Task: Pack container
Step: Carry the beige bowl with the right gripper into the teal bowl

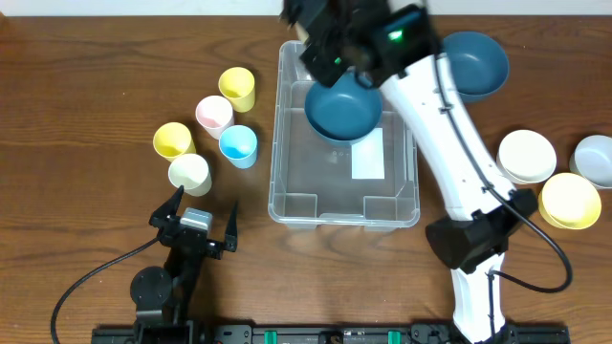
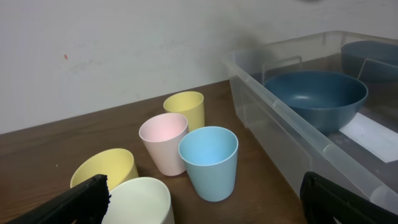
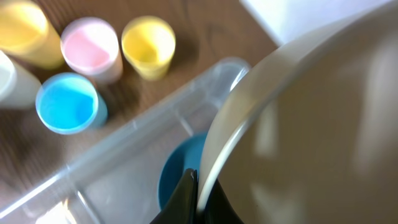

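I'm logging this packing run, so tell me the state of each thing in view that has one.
container: upright, open-topped, one dark blue bowl inside.
pale bowl: held by its rim.
right gripper: jaws shut on that rim.
left gripper: jaws open, empty.
cups: all five empty, on the table.
second dark blue bowl: empty, on the table.
white bowl, grey-blue bowl, yellow bowl: empty, unpacked.
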Controlling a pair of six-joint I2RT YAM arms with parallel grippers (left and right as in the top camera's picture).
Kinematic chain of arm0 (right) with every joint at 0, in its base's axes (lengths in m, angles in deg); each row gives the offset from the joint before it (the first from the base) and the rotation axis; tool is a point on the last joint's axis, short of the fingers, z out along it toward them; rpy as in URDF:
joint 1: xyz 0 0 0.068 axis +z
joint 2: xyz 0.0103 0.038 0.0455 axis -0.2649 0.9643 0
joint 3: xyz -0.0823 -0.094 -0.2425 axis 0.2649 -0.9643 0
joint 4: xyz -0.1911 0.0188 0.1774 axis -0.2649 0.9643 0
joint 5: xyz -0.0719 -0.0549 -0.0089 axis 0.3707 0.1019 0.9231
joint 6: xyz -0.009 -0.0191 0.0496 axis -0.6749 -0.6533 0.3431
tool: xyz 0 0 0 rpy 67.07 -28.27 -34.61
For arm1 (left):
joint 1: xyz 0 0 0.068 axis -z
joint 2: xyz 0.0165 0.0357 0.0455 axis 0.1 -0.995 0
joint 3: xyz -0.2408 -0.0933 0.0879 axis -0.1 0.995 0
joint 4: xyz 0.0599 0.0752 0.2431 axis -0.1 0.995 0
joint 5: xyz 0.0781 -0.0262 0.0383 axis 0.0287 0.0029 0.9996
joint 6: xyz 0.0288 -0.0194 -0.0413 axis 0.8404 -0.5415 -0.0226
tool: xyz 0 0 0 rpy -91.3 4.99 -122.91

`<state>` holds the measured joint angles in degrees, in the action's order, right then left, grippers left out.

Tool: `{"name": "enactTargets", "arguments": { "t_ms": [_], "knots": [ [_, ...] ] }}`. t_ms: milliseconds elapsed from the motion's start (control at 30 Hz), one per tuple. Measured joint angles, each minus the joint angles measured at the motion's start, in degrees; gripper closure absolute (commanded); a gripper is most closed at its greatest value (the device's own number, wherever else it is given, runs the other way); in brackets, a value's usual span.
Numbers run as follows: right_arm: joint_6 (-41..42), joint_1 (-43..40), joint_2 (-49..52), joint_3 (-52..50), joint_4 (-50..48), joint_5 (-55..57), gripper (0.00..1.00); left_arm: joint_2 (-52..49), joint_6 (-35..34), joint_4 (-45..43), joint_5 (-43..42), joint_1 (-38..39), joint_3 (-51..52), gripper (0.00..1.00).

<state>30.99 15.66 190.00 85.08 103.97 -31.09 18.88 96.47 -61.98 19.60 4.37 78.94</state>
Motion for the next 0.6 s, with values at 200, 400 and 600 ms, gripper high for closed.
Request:
{"name": "enactTargets", "arguments": {
  "t_ms": [200, 400, 600],
  "knots": [
    [1.09, 0.76, 0.87, -9.25, -0.28, 4.00, 0.99, 0.00, 0.00, 0.00, 0.00, 0.00, 0.02, 0.02],
    [2.05, 0.72, 1.53, -15.15, -1.44, 4.79, 0.99, 0.00, 0.00, 0.00, 0.00, 0.00, 0.02, 0.02],
    [2.51, 0.72, 1.53, -19.12, -4.94, 5.03, 0.99, 0.00, 0.00, 0.00, 0.00, 0.00, 0.00, 0.02]
  ]
}}
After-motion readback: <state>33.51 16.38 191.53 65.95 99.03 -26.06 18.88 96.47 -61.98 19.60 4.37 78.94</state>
